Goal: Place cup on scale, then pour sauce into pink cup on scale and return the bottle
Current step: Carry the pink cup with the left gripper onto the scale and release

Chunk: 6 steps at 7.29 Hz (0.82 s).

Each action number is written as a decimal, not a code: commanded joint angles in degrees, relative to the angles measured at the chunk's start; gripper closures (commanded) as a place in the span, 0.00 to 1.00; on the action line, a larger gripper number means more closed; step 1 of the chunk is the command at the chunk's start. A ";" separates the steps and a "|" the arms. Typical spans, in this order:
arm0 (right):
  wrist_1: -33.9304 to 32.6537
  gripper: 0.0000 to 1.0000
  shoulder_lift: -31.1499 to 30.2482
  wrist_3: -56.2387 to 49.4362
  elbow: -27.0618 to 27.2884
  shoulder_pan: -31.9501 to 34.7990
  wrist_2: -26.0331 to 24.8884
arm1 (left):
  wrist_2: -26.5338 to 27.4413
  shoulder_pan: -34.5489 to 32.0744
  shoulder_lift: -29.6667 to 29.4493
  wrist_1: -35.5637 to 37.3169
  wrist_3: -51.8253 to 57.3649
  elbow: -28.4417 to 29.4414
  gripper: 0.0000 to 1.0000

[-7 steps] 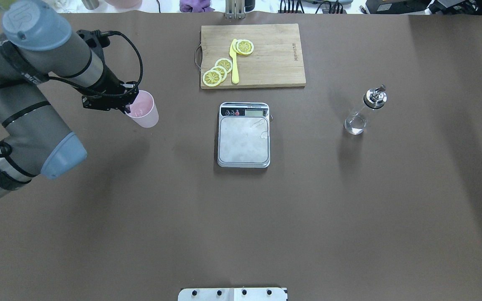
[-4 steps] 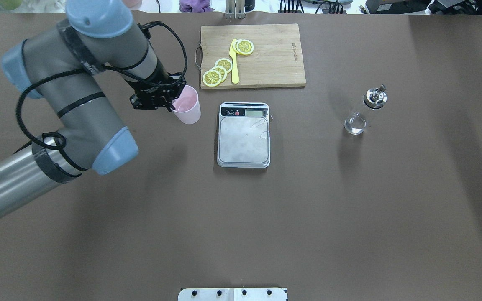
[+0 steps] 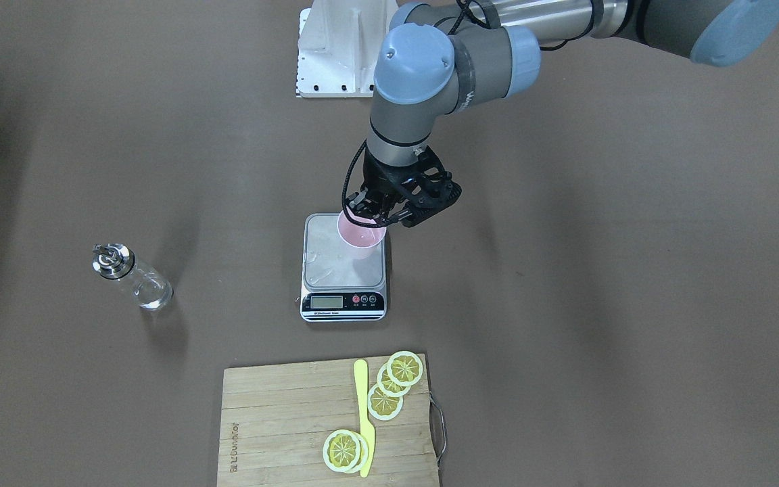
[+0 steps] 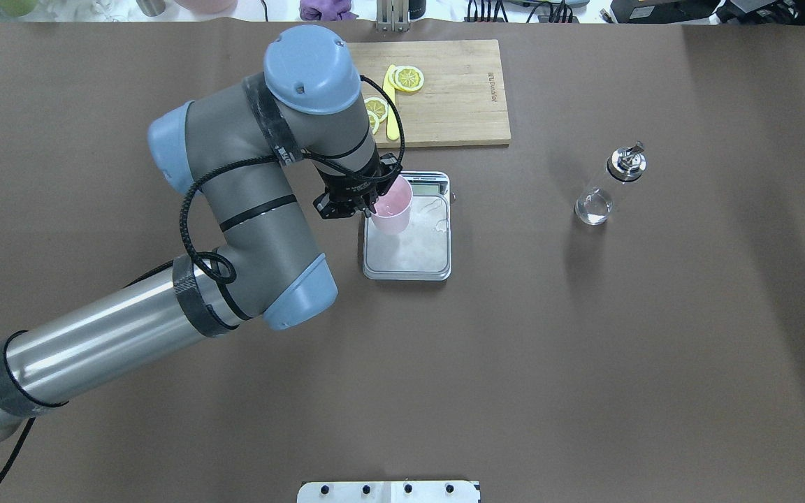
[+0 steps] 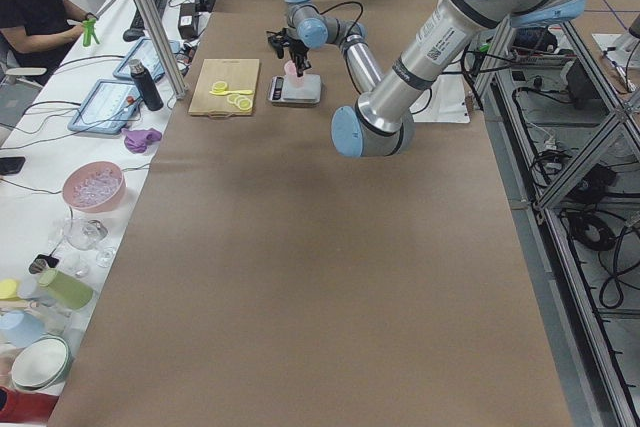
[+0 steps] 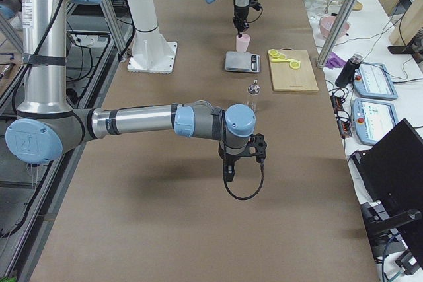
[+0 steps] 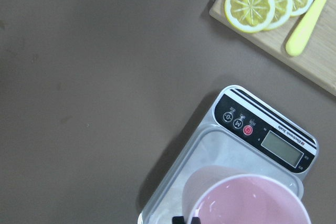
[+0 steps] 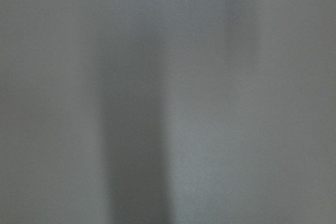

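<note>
Brown table (image 4: 584, 349); pale pink tapered cup (image 4: 393, 209) upright, over scale (image 4: 416, 253).

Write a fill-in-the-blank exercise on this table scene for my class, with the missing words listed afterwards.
1. The left jaws hold the ____ cup over the scale.
2. The bottle stands on the robot's ____ side of the scale.
3. The lemon slices and the yellow knife lie on the wooden ____.

Missing words: pink; right; board.
</note>
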 commanded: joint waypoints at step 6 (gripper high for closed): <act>-0.02 0.00 -0.22 0.00 0.17 0.06 0.63 | 2.71 2.84 -2.32 -0.41 -1.03 3.24 0.82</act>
